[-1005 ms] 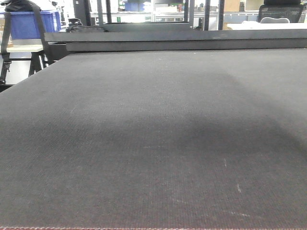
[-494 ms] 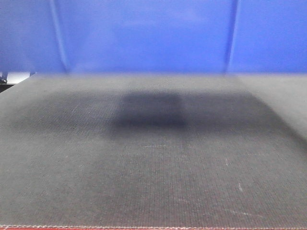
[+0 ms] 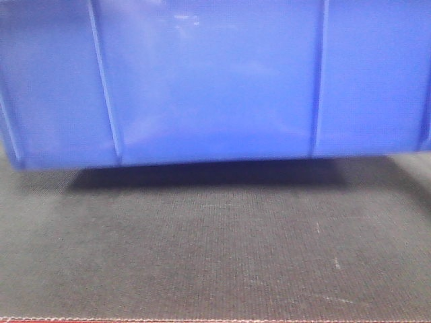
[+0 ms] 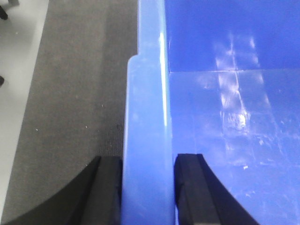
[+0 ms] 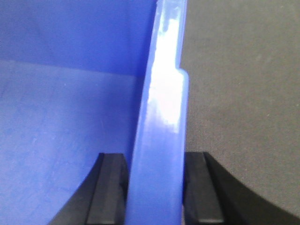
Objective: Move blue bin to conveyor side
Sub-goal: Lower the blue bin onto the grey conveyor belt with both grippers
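The blue bin (image 3: 215, 81) fills the upper half of the front view, its ribbed near wall facing me over the dark woven conveyor (image 3: 215, 256). A dark shadow lies under its bottom edge; whether it touches the belt I cannot tell. My left gripper (image 4: 147, 187) is shut on the bin's left rim (image 4: 147, 93), one black finger outside and one inside. My right gripper (image 5: 154, 187) is shut the same way on the right rim (image 5: 164, 93). The bin's inside looks empty.
The belt's red edge strip (image 3: 215, 320) runs along the near bottom of the front view. Belt surface (image 4: 79, 93) shows left of the bin, with pale floor (image 4: 18, 93) beyond it, and more belt (image 5: 239, 93) shows right of the bin.
Two seconds ago the belt was bare in the front view. The blue bin came down from the top and now hangs low over the belt, covering the background.
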